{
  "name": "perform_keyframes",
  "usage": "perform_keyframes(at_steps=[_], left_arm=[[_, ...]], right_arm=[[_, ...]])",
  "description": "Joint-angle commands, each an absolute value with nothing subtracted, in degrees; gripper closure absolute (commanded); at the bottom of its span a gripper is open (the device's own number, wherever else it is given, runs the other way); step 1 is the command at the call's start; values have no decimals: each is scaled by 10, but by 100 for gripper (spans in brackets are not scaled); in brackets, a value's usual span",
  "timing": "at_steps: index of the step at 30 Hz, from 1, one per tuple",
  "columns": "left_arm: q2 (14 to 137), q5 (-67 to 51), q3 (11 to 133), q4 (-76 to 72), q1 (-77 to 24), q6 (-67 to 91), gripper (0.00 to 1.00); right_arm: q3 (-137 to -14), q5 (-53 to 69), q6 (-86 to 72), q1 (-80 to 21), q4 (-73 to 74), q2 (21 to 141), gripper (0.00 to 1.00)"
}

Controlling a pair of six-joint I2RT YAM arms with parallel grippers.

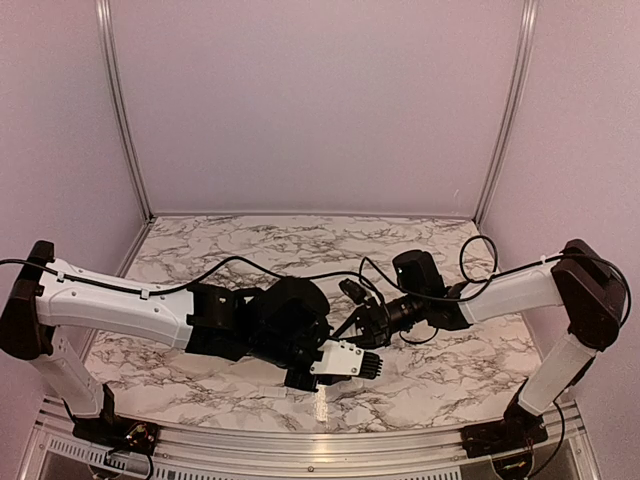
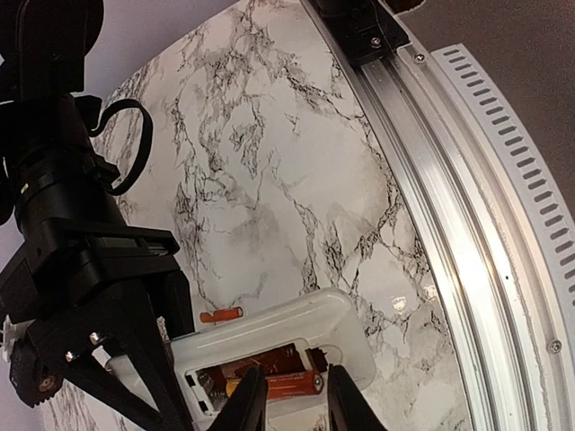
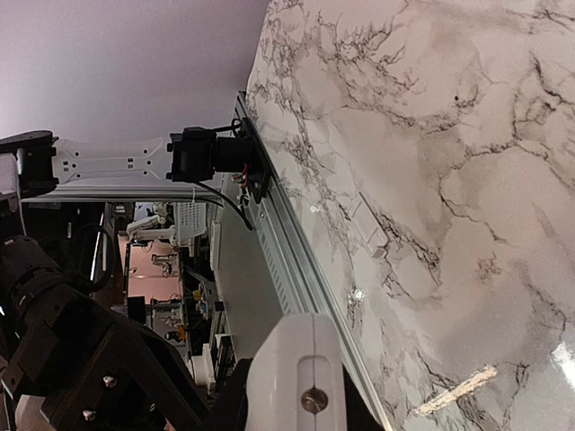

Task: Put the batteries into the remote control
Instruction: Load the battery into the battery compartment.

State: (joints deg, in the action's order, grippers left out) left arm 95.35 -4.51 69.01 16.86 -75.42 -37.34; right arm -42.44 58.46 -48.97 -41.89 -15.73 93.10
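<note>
1. The remote control [image 2: 301,325] is back-side up, with its battery recess open, low over the near part of the marble table [image 2: 296,180], close to the metal rail [image 2: 431,180] at the table's edge.
2. One orange-red battery [image 2: 292,384] lies lengthwise in the recess.
3. The second battery [image 2: 222,315] shows just past the remote's far edge, against the marble. I can't tell from here whether it touches the remote.
4. The left gripper [image 2: 296,375] comes in from the near side. Its two dark fingers [image 2: 252,404] stand apart, with the battery in the recess between them. I can't make out whether they are actually pinching it.
5. The right gripper [image 3: 287,404] is clamped on the remote's other end, with the white casing squeezed between its fingers.
6. Seen from above, both arms meet over the middle front of the table, the left reaching in from the left and the right from the right.
</note>
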Motion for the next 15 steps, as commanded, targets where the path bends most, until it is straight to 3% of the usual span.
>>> perform_keyframes(at_steps=[1,15], left_arm=[[971,-50,704,173,-755,-371,76],[981,-75,701,182,-725,-346,87]], right_arm=[[-449,591,-481,-425,-156,937,100],[-450,592,-483,-426,-161,938,100]])
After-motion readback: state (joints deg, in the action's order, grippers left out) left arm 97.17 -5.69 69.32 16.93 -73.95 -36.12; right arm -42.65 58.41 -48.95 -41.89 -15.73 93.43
